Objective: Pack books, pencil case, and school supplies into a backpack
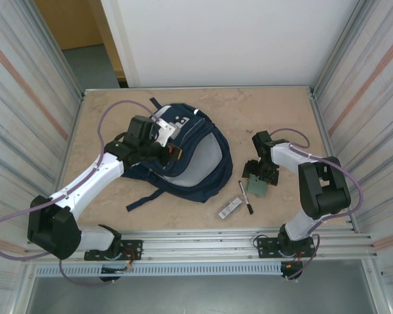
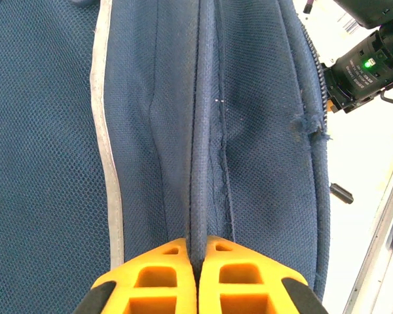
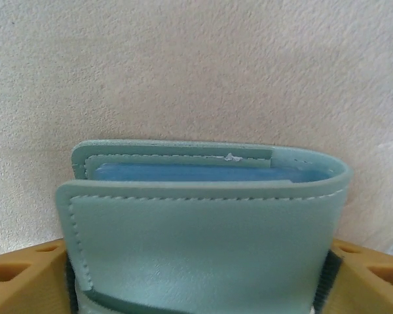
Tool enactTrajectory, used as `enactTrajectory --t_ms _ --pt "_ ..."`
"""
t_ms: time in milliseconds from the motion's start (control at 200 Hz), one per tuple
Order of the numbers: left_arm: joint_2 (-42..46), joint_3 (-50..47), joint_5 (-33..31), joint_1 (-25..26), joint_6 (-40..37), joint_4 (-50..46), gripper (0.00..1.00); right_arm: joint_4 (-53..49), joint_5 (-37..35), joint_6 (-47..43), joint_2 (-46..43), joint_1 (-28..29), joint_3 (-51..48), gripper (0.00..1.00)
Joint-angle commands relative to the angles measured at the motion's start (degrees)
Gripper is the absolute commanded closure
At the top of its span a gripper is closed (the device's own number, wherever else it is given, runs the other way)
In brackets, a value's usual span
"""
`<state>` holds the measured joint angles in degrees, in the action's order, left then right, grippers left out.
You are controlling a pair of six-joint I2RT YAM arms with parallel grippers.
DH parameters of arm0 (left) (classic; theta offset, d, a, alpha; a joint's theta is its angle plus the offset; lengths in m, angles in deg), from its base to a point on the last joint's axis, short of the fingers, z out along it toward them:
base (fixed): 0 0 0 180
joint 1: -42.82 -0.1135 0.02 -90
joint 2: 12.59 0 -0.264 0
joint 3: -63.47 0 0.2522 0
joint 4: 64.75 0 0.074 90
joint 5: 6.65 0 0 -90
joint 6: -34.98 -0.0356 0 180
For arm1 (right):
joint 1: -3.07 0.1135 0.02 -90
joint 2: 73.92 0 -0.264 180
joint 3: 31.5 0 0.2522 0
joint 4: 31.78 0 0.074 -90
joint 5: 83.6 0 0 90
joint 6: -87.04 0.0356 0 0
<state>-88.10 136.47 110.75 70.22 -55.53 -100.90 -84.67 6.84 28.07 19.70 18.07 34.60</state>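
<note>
Navy backpack (image 1: 190, 157) lies on the desk (image 1: 281, 111), its cloth pinched tight by the left tool (image 2: 198, 255). At 3 o'clock of it, the right tool (image 1: 257, 180) clamps the pencil case (image 3: 203, 222), just beside the pen (image 1: 245, 197).

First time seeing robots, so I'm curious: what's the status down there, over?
Left pincer shut on a backpack seam. Right pincer shut on the pencil case. Pen and white-and-black bar loose beside the backpack.
</note>
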Motion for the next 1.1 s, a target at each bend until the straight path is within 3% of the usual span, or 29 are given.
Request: enactTrajectory --t_ms 0,296,546,747,957,1097 --pt "2.4 -0.4 1.4 0.3 -0.2 1.6 1.0 -0.2 3.4 1.7 -1.8 0.5 -0.7 0.2" --pt "2.3 -0.5 1.9 0.2 0.4 2.5 1.0 -0.4 11.4 7.1 -15.4 1.8 -0.1 0.23" --pt "3.1 0.7 5.2 -1.0 2.8 4.3 1.0 7.2 19.7 20.3 -18.8 11.5 0.7 0.24" --pt "3.3 2.4 6.2 -1.4 3.2 3.7 1.0 16.6 20.8 31.2 -13.8 19.2 5.5 0.23" --pt "3.5 2.6 7.1 -1.7 4.5 4.3 1.0 24.0 18.5 39.7 -1.7 20.0 13.2 0.23" --pt "4.5 3.1 7.1 -2.2 4.6 3.6 1.0 23.8 21.7 42.8 8.1 20.9 19.7 0.09"
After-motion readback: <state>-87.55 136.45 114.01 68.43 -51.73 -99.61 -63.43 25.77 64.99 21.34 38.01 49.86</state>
